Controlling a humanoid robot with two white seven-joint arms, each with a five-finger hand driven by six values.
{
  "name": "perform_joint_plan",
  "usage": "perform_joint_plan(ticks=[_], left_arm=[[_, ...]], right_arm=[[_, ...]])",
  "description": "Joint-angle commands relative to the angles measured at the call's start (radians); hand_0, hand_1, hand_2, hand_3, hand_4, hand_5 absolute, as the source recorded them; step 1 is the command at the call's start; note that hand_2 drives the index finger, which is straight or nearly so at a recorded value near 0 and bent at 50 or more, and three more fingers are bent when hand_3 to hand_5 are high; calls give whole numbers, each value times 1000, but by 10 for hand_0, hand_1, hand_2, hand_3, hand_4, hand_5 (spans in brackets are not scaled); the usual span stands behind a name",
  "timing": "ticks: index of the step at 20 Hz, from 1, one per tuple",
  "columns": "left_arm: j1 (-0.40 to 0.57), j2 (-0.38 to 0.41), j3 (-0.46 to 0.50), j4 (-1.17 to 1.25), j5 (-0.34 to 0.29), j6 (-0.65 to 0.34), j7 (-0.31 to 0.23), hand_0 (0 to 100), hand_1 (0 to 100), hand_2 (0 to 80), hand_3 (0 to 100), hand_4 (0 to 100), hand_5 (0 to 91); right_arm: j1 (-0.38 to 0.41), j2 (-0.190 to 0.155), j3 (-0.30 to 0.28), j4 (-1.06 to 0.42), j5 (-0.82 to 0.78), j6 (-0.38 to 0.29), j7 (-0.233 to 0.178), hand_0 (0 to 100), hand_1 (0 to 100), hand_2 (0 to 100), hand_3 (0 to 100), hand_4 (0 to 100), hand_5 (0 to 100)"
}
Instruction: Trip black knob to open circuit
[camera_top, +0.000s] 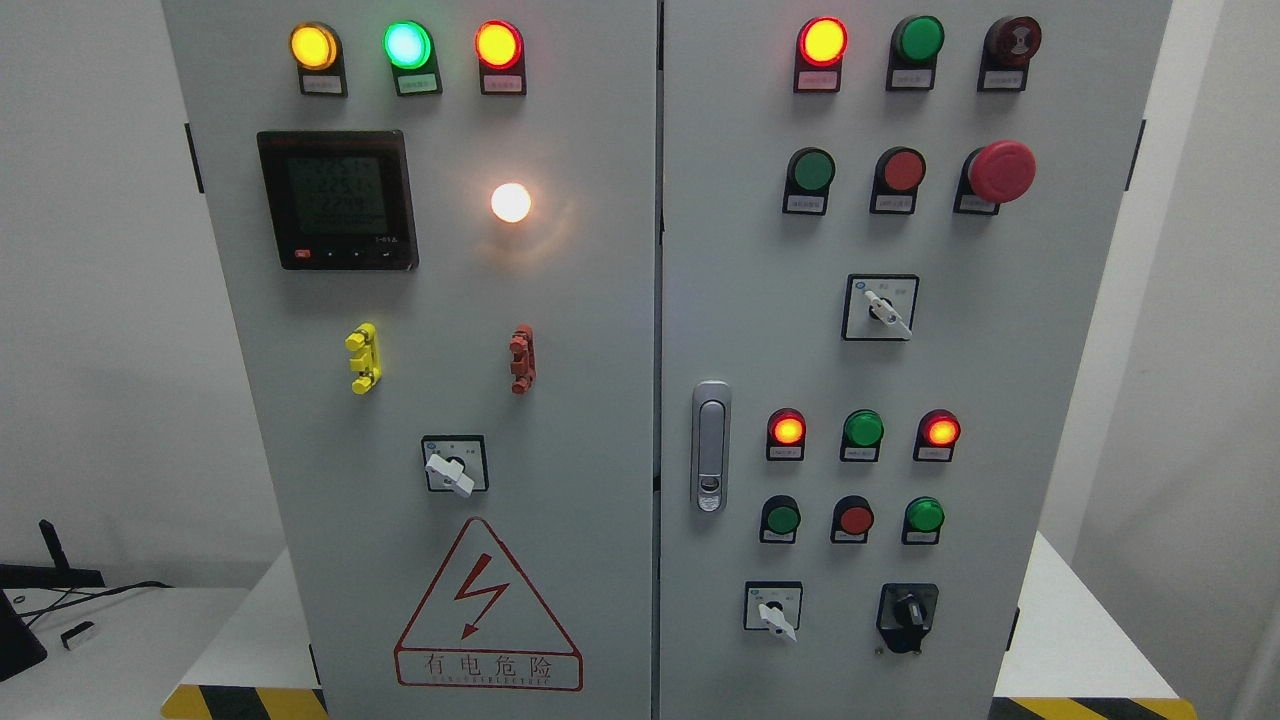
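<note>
Pointing straight up, black knob (908, 610), handle axis vertical.

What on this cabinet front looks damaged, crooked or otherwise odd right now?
Nothing stands out. Both cabinet doors look shut, lamps and buttons sit in even rows, the warning sticker lies flat, and the black knob at lower right looks intact. No robot hand is in view.

- Pale grey cabinet (600, 400), both doors.
- Top-left lamps: yellow lamp (313, 46), green lamp (407, 44), red lamp (498, 44) with an orange glow.
- White-lit lamp (511, 203) beside a black meter (337, 199).
- Yellow terminal (364, 358), red terminal (521, 359).
- Red triangle warning sign (487, 607) with a lightning bolt.
- Big red mushroom button (1001, 171).
- Black knob (908, 612), bottom right.
- Yellow-and-black hazard stripes (240, 702) along the base.
</note>
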Motion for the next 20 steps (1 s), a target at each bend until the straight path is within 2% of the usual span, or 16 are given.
perform_joint_plan(ticks=[1, 5, 11, 13, 17, 20], left_arm=[[0, 0, 0, 0, -31, 0, 0, 120, 389, 0, 0, 0, 0], [0, 0, 0, 0, -31, 0, 0, 120, 389, 0, 0, 0, 0], [0, 0, 0, 0, -31, 0, 0, 120, 389, 0, 0, 0, 0], [0, 0, 0, 0, -31, 0, 0, 120, 389, 0, 0, 0, 0], [0, 0, 0, 0, -31, 0, 0, 120, 389, 0, 0, 0, 0], [0, 0, 0, 0, -31, 0, 0, 120, 389, 0, 0, 0, 0]], right_arm=[[228, -97, -104, -743, -153, -32, 4, 129, 462, 153, 416, 348, 281], [237, -97, -186, -926, -165, -29, -20, 149, 470, 156, 417, 339, 281], [232, -103, -257, -1044, -165, -32, -72, 163, 467, 157, 410, 326, 280], [223, -103, -289, -1090, -167, -30, -86, 164, 472, 161, 426, 354, 301], [182, -109, -318, -1181, -165, -13, -91, 173, 475, 169, 457, 394, 326], [111, -125, -315, -1190, -162, 5, -124, 176, 479, 170, 461, 395, 326]])
